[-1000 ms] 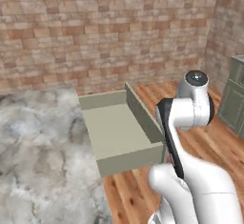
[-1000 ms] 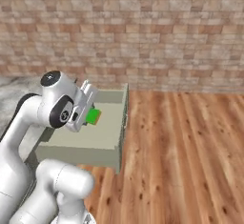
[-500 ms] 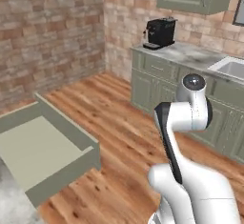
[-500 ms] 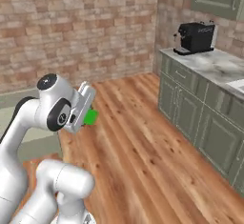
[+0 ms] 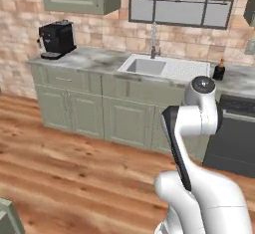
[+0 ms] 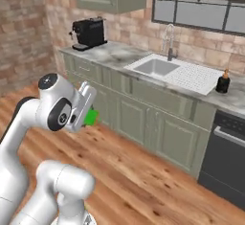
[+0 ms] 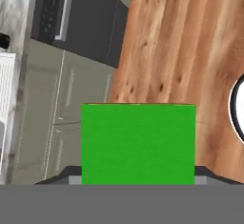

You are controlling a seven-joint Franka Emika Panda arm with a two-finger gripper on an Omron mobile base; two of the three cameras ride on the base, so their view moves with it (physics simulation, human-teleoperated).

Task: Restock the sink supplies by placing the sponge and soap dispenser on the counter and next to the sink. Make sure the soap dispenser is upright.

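Sponge (image 6: 91,118) still gripped; drawer gone, sink (image 6: 158,66) counter (image 6: 112,50) now ahead.

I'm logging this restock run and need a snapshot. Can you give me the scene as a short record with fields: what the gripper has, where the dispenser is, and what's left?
gripper: closed on the sponge, carried above the wood floor
soap dispenser: upright on the counter, just right of the sink's drainboard
sink: basin bare, faucet behind it
coffee machine: on the counter's left end
left to do: set the sponge on the counter by the sink
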